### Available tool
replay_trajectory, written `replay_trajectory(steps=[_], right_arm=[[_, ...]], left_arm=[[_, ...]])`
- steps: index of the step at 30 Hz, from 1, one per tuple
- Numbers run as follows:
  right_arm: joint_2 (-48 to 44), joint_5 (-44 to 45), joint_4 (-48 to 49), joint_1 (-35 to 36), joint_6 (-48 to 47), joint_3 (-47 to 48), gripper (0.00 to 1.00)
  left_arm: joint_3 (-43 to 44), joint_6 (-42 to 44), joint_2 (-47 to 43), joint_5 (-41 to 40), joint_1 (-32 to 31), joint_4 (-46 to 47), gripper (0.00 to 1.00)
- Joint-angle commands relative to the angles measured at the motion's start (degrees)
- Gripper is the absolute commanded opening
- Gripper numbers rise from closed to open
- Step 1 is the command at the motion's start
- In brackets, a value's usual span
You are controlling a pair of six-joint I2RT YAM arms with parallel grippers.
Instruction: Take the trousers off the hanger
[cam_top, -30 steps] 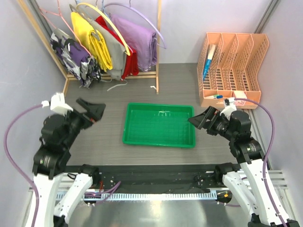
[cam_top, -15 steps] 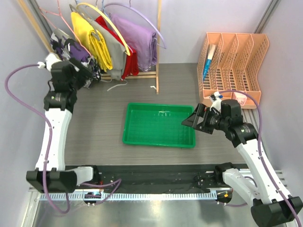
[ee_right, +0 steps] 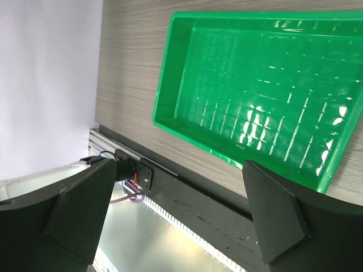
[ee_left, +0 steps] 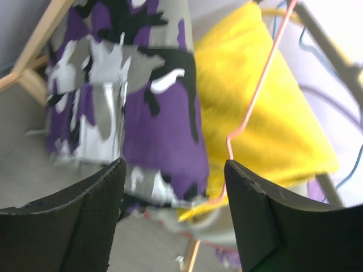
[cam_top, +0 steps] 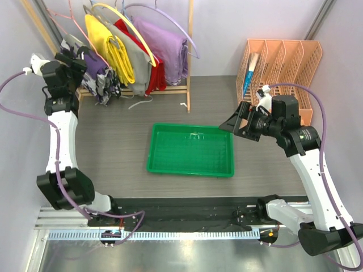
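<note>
The camouflage trousers (cam_top: 93, 73) hang on the thin pink hanger (cam_top: 62, 24) at the left end of the wooden rack. My left gripper (cam_top: 72, 58) is open and empty, raised close against the trousers' upper left side. In the left wrist view the trousers (ee_left: 142, 113) fill the space just ahead of the open left gripper (ee_left: 173, 209), and the pink hanger wire (ee_left: 255, 96) runs across the yellow garment (ee_left: 266, 113) beside them. My right gripper (cam_top: 235, 124) is open and empty above the right end of the green tray (cam_top: 190, 150); in the right wrist view it (ee_right: 178, 209) looks down at the tray (ee_right: 266, 85).
Yellow (cam_top: 110, 45), grey (cam_top: 133, 62), red (cam_top: 152, 71) and lavender (cam_top: 167, 51) garments hang on the same rack, which has a wooden post (cam_top: 189, 56) at its right. An orange file holder (cam_top: 278, 79) stands at the back right. Grey walls close in on both sides.
My left arm has swung up and back from above the table to the trousers on the rack. My right gripper has risen a little toward the tray's right end.
</note>
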Motion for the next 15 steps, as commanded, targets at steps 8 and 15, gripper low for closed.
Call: replay_trajectory(steps=[8, 15], right_arm=[[5.98, 3.64, -0.64, 0.23, -2.15, 8.21, 1.0], [6.16, 4.43, -0.73, 0.23, -2.33, 9.36, 1.0]], left_arm=[[6.44, -17.57, 17.14, 18.93, 3.36, 32.18, 0.68], [6.53, -22.42, 21.54, 20.87, 3.36, 45.03, 0.7]])
